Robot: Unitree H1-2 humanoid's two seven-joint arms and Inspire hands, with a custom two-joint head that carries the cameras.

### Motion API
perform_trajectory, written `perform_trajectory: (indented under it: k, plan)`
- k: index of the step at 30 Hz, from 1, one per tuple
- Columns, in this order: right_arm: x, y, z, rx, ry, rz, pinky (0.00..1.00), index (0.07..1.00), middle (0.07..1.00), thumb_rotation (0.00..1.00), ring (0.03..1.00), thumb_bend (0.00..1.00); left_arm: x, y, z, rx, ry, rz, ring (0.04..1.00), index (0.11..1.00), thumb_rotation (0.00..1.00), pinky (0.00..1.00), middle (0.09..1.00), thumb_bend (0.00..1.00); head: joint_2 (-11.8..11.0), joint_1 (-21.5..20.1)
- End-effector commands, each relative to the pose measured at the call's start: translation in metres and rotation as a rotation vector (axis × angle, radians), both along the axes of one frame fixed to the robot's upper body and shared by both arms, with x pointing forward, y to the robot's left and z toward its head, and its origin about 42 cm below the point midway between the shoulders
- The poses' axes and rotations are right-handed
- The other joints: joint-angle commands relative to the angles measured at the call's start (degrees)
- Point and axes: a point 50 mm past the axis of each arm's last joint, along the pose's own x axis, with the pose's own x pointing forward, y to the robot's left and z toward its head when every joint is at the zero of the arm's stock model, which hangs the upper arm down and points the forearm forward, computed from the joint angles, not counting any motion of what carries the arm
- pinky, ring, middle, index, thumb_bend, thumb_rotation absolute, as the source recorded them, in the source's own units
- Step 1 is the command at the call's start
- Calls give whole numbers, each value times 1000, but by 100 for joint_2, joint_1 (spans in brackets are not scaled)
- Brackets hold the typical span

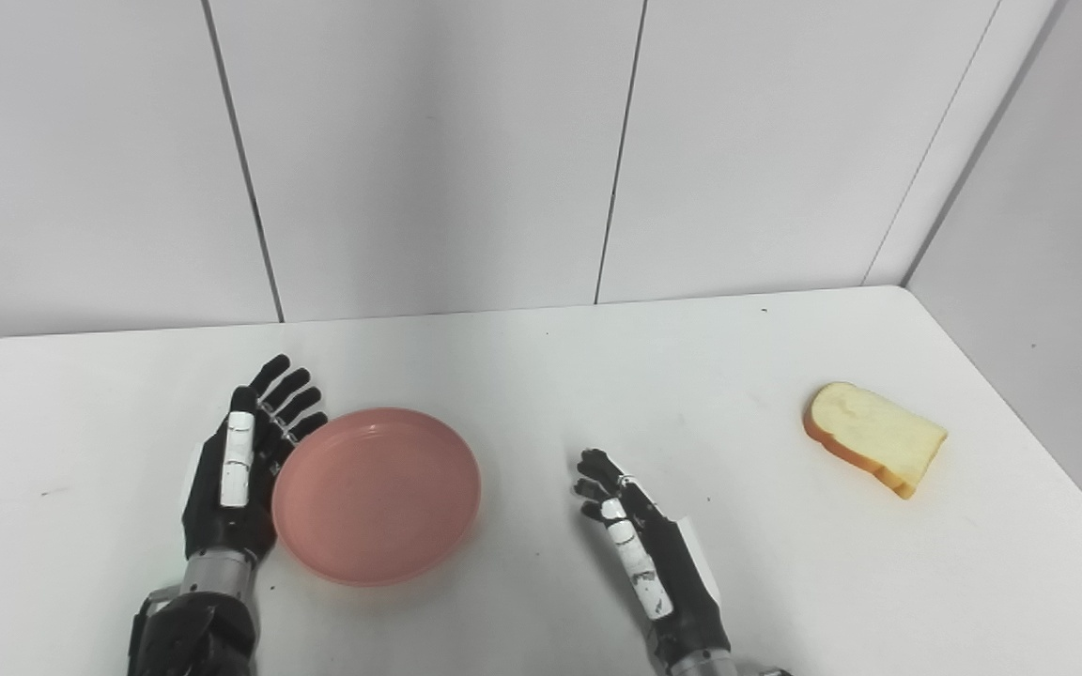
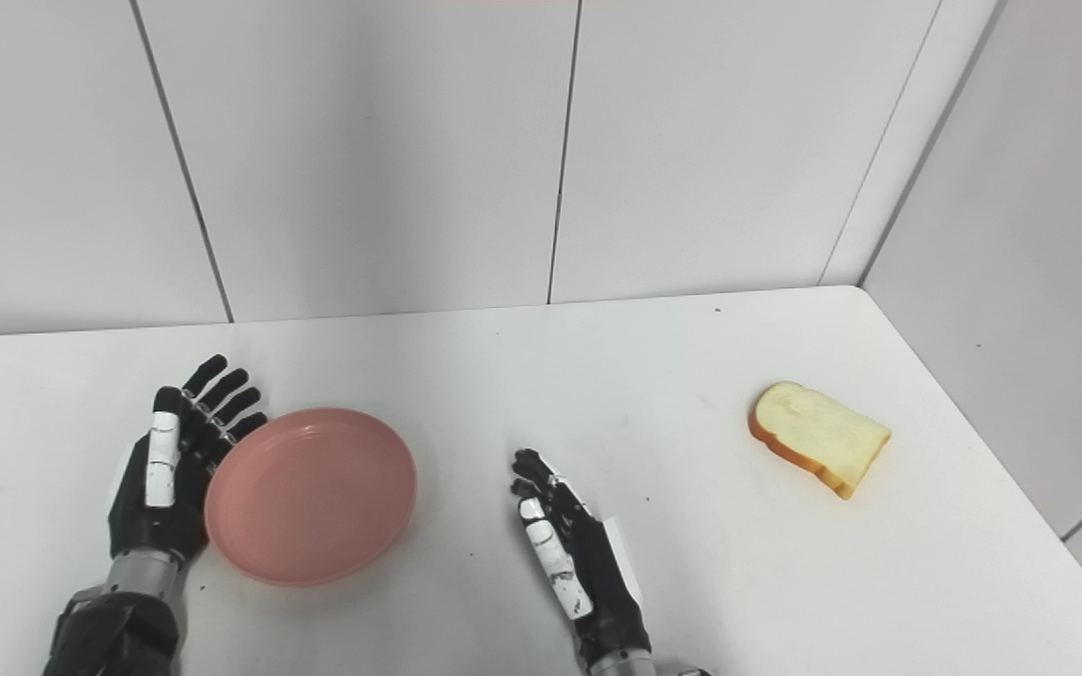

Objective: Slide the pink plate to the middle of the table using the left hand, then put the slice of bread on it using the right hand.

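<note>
A round pink plate (image 1: 377, 493) lies flat on the white table (image 1: 541, 376), left of the middle. My left hand (image 1: 242, 465) is open, its fingers spread and set against the plate's left rim, holding nothing. My right hand (image 1: 640, 549) is open and empty, edge-on above the table, right of the plate and apart from it. A slice of bread (image 1: 873, 437) with a brown crust lies on the table at the far right, well away from both hands.
White wall panels (image 1: 541, 150) stand behind the table's far edge. A wall also runs along the table's right side (image 1: 1048, 235). The table's right edge passes close to the bread.
</note>
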Motion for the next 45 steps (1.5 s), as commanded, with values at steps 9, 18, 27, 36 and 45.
perform_trajectory:
  k: [9, 18, 27, 36, 45]
  plan:
    - [2, 9, 8, -12, -13, 0, 814, 864, 878, 952, 845, 725, -9, -19, -11, -19, 72, -43, 807, 801, 798, 761, 822, 892, 9, -136]
    - [1, 8, 10, -190, -92, 20, 803, 848, 864, 884, 836, 733, -9, -19, -16, -16, 79, -40, 799, 806, 813, 760, 821, 886, -2, -162]
    - [-2, -1, 28, -405, -206, -68, 795, 872, 904, 814, 880, 717, -13, -14, -19, -42, 92, -33, 803, 807, 801, 763, 821, 882, 9, -198]
    - [4, -35, 75, -711, -326, -221, 825, 957, 964, 777, 925, 850, -10, -12, -23, -24, 111, -38, 799, 801, 813, 751, 815, 840, -41, -216]
    - [17, -85, 128, -1048, -269, -320, 855, 978, 989, 568, 955, 990, -3, -11, -23, -19, 107, -53, 793, 793, 811, 750, 780, 879, -109, -359]
